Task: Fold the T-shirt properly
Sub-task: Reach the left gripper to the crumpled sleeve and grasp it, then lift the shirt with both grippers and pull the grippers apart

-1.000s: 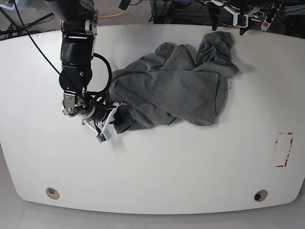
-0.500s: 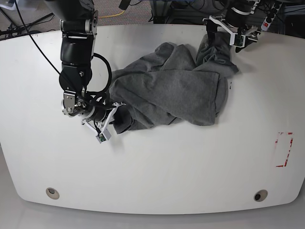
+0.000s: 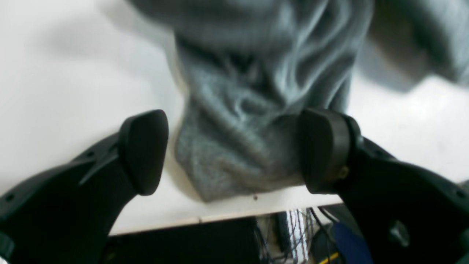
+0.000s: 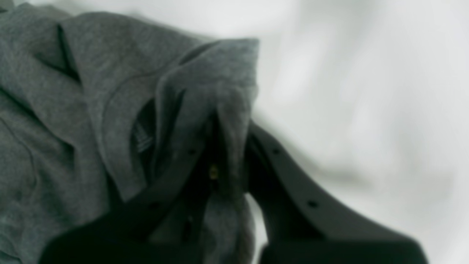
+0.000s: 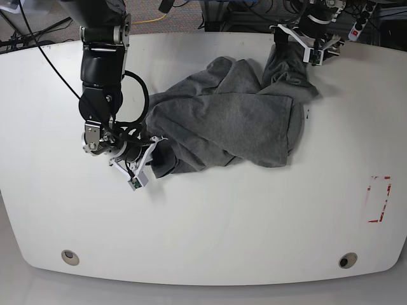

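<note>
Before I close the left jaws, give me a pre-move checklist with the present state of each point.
1. Right gripper shut on the T-shirt: ok, cloth is pinched between its jaws.
2. Left gripper open: ok, its jaws stand wide apart.
3. Cloth between the left jaws: ok, a bunched part of the shirt lies there.
4. Left jaws low enough to pinch it: cannot tell, height is unclear.
5. Cloth lying smooth at the left end: not ok, it is creased and bunched.
6. Shirt on the table at the left end: ok, though near the far edge.
</note>
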`<state>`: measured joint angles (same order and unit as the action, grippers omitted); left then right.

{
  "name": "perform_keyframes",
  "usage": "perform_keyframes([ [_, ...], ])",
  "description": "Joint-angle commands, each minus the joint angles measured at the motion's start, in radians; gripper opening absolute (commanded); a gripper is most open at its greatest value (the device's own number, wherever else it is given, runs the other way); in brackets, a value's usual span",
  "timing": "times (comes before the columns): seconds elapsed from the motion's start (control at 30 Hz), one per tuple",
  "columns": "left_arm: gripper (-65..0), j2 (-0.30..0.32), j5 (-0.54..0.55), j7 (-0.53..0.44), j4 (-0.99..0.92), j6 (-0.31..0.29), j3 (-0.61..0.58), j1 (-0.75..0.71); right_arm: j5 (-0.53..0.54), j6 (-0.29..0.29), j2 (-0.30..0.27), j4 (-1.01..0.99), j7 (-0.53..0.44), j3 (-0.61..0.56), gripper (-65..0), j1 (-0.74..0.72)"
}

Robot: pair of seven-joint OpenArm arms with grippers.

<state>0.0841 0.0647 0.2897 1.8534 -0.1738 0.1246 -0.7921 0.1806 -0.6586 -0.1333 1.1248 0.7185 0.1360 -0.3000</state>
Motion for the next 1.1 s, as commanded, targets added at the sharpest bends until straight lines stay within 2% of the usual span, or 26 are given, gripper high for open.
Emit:
perform_keyframes([
  [0.0, -12.8, 0.004, -0.001, -0.005, -0.013, -0.003, 0.004, -0.006, 0.015, -0.007, -0.009, 0.019, -0.018, 0.001, -65.0, -0.026],
  [0.23, -13.3, 0.003, 0.001, -0.007, -0.047, -0.003, 0.004, -0.006, 0.015, -0.007, -0.009, 0.019, -0.018, 0.001, -65.0, -0.026],
  [0.3, -16.1, 0.003, 0.001, -0.007, -0.047, -0.003, 0.004, -0.006, 0.015, -0.007, -0.009, 0.021, -0.018, 0.001, -65.0, -0.024],
  [0.37, -25.3, 0.003, -0.001, -0.007, -0.047, -0.003, 0.004, -0.006, 0.015, -0.007, -0.009, 0.021, -0.017, 0.001, -65.0, -0.024],
  [0.5, -51.7, 0.003, -0.004, -0.005, -0.047, 0.001, 0.005, -0.006, 0.015, -0.007, -0.010, 0.096, -0.017, 0.004, -65.0, 0.005],
  [0.57, -62.6, 0.004, -0.004, -0.004, -0.047, 0.001, 0.016, -0.006, 0.015, -0.005, -0.010, 0.156, -0.015, 0.003, -65.0, 0.017],
  [0.6, -65.0, 0.004, -0.006, -0.002, -0.045, 0.001, 0.024, -0.006, 0.013, -0.005, -0.010, 0.186, -0.006, 0.001, -65.0, 0.022],
  [0.73, -65.0, 0.007, -0.006, -0.002, -0.014, 0.000, 0.056, -0.006, -0.036, -0.005, -0.010, 0.291, 0.046, 0.004, -65.0, 0.031],
  [0.97, -65.0, 0.009, -0.007, -0.002, 0.114, -0.003, 0.142, -0.003, -0.181, -0.014, -0.010, 0.478, 0.046, 0.003, -65.0, 0.028],
  [1.07, -65.0, 0.010, -0.007, -0.001, 0.157, -0.005, 0.168, 0.024, -0.229, -0.016, -0.010, 0.542, 0.053, 0.003, -65.0, -0.017],
])
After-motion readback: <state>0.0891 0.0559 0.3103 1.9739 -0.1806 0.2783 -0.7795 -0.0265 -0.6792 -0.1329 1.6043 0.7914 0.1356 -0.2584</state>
